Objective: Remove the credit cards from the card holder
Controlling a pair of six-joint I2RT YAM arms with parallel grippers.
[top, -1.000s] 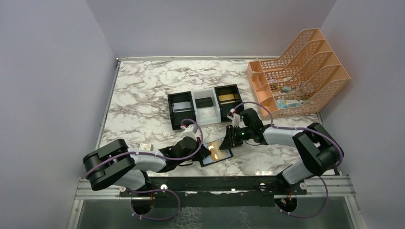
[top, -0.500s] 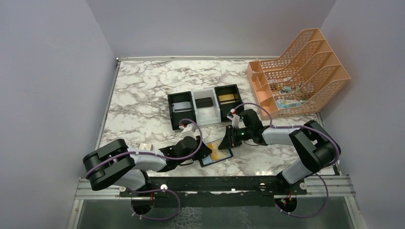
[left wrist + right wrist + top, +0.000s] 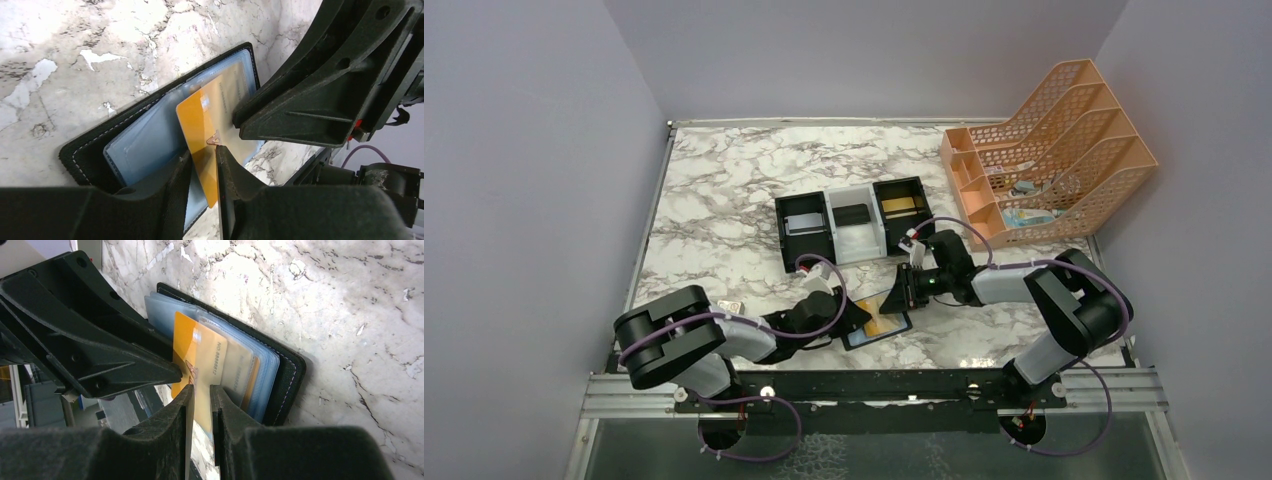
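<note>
The black card holder [image 3: 892, 328] lies open near the table's front edge, its bluish pocket panels [image 3: 135, 145] facing up. A gold credit card [image 3: 886, 308] stands tilted up out of it. My right gripper [image 3: 906, 290] is slightly open at the card's far end [image 3: 200, 355]. From the opposite side my left gripper [image 3: 856, 312] straddles the card's near end [image 3: 200, 120], open, with a gap beside the card. In the right wrist view another tan card [image 3: 239, 365] sits inside a clear pocket of the holder [image 3: 289, 375]. The two grippers' fingers nearly touch over the card.
A black-white-black three-compartment tray [image 3: 854, 232] stands behind the holder, with a silver card in its left bin and a gold one in its right bin. A small white box [image 3: 729, 307] lies by the left arm. An orange file rack [image 3: 1049, 150] fills the back right.
My left gripper has gone from shut to open and its arm has moved slightly in toward the holder. The gold card has tipped up off the holder toward the right gripper, which stayed put.
</note>
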